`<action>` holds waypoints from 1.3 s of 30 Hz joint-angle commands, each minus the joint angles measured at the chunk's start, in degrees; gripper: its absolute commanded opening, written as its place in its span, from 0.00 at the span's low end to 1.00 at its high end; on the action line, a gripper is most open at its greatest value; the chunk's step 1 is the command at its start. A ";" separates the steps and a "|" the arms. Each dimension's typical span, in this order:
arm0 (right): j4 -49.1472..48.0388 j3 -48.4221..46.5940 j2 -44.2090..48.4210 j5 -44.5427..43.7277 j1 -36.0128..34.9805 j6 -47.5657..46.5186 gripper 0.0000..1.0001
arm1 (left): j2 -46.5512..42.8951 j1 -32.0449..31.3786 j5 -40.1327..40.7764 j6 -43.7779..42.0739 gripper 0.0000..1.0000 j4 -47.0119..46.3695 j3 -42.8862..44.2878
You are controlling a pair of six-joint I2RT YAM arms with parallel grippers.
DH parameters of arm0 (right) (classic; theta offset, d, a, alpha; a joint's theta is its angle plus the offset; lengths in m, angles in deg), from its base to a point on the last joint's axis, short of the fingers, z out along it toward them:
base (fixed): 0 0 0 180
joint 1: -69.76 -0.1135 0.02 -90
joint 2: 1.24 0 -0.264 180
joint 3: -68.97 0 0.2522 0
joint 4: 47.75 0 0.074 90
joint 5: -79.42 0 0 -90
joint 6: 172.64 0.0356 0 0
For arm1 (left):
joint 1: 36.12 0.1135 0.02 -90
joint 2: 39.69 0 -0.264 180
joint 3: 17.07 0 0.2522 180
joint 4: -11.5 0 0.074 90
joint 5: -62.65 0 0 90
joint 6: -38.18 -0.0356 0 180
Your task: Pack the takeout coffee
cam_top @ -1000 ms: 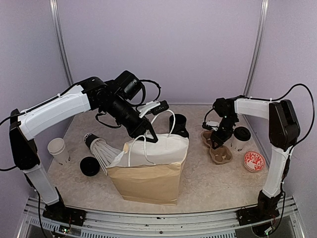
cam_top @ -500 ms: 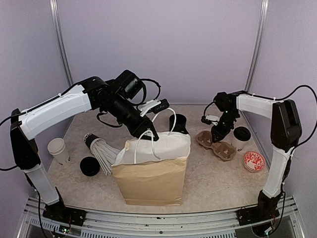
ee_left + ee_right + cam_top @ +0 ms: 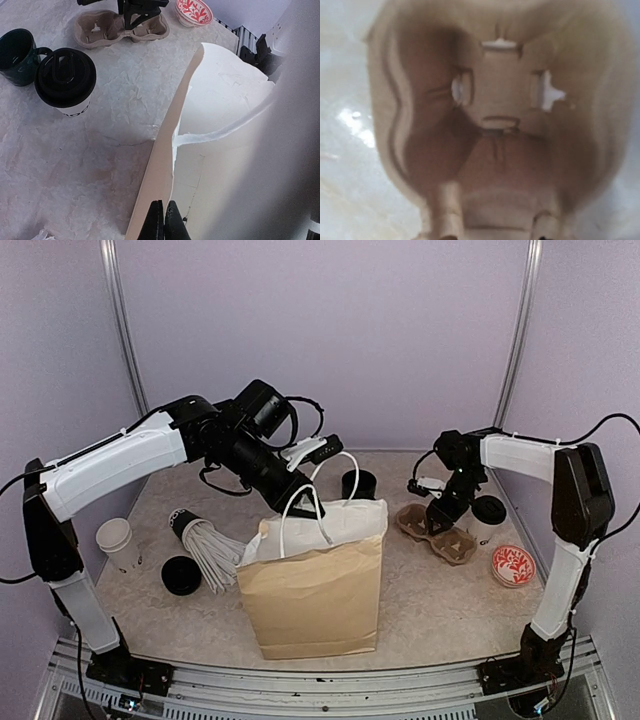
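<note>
A brown paper bag point(image 3: 315, 595) with a white lining and white handles stands in the middle. My left gripper point(image 3: 303, 506) is shut on its back rim; in the left wrist view the closed fingers point(image 3: 164, 222) pinch the bag wall point(image 3: 155, 190). One takeout coffee point(image 3: 488, 510), white with a black lid, stands at the right. Another point(image 3: 65, 80) shows in the left wrist view beside the dark green mug point(image 3: 17, 50). My right gripper point(image 3: 441, 519) is down on the brown cardboard cup carrier point(image 3: 447, 538), its fingers either side of the middle ridge point(image 3: 495, 210).
A black cup of white straws point(image 3: 205, 540) lies left of the bag, with a loose black lid point(image 3: 180, 575) and an open white cup point(image 3: 113, 537). The green mug point(image 3: 358, 483) stands behind the bag. A red patterned bowl point(image 3: 513, 565) sits at the right.
The bag has slid right and toward the front with my left gripper and now stands more upright. My right gripper has turned and shifted the cup carrier.
</note>
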 commanded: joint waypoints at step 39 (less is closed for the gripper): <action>3.44 -12.62 20.56 34.10 1.30 -11.41 0.19 | -1.19 0.33 1.91 1.65 0.00 -5.54 0.20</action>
